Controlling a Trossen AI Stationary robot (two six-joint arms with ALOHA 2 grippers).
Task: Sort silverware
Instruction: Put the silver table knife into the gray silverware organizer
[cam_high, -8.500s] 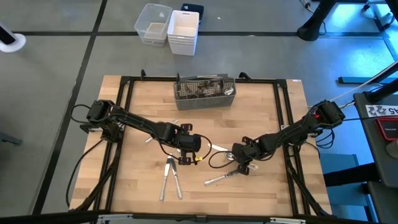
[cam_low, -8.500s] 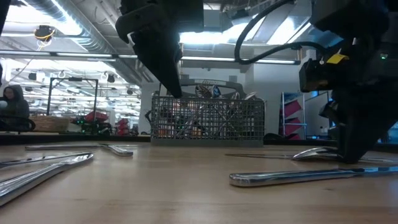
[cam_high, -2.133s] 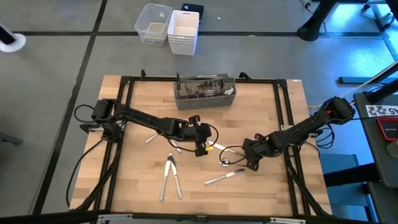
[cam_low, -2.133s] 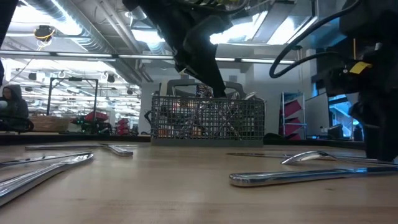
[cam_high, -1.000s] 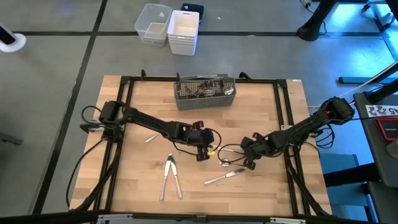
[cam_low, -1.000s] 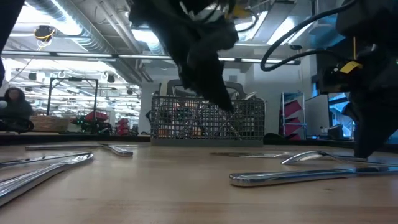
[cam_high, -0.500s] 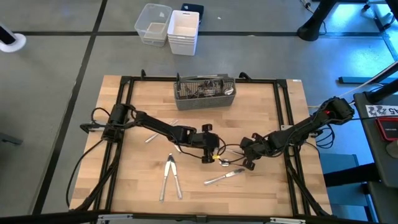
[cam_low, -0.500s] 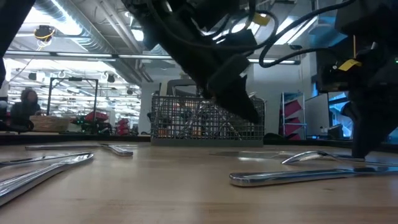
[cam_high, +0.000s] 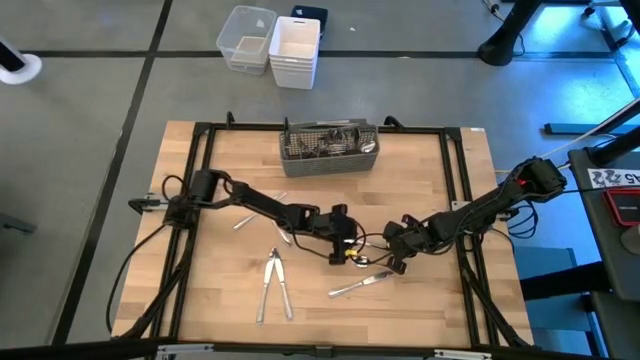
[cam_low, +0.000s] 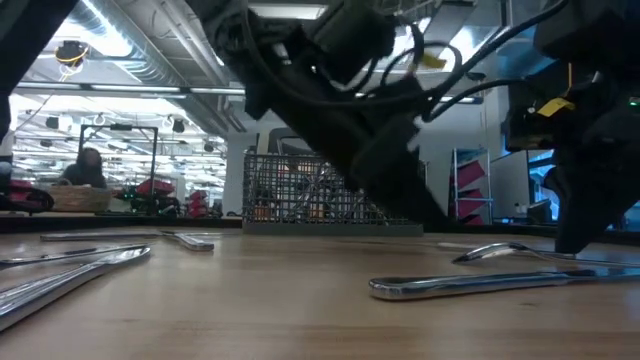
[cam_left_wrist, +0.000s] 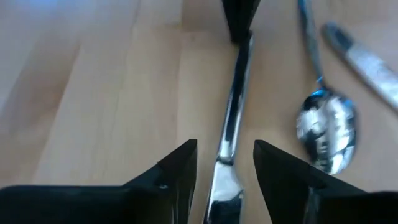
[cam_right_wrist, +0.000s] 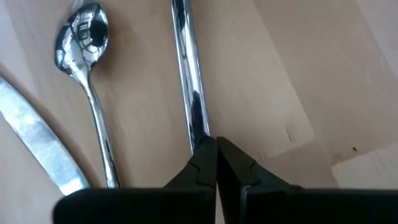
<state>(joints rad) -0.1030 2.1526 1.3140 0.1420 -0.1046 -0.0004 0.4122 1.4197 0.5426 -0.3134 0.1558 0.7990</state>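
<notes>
The left gripper (cam_left_wrist: 224, 168), shut a second ago, is now spread around a slim shiny metal utensil (cam_left_wrist: 231, 124) at mid-table, whose far end is clamped by the right gripper (cam_right_wrist: 216, 163); a handover is judged underway.

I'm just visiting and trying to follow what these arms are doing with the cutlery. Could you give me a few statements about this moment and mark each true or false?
1. The left claw is open, its fingers on either side of a shiny utensil lying on the table. True.
2. The right claw is wide open. False: it is shut on one end of that same utensil.
3. A spoon lies beside that utensil. True.
4. The wire caddy stands at the near edge of the table. False: it stands at the far edge.
</notes>
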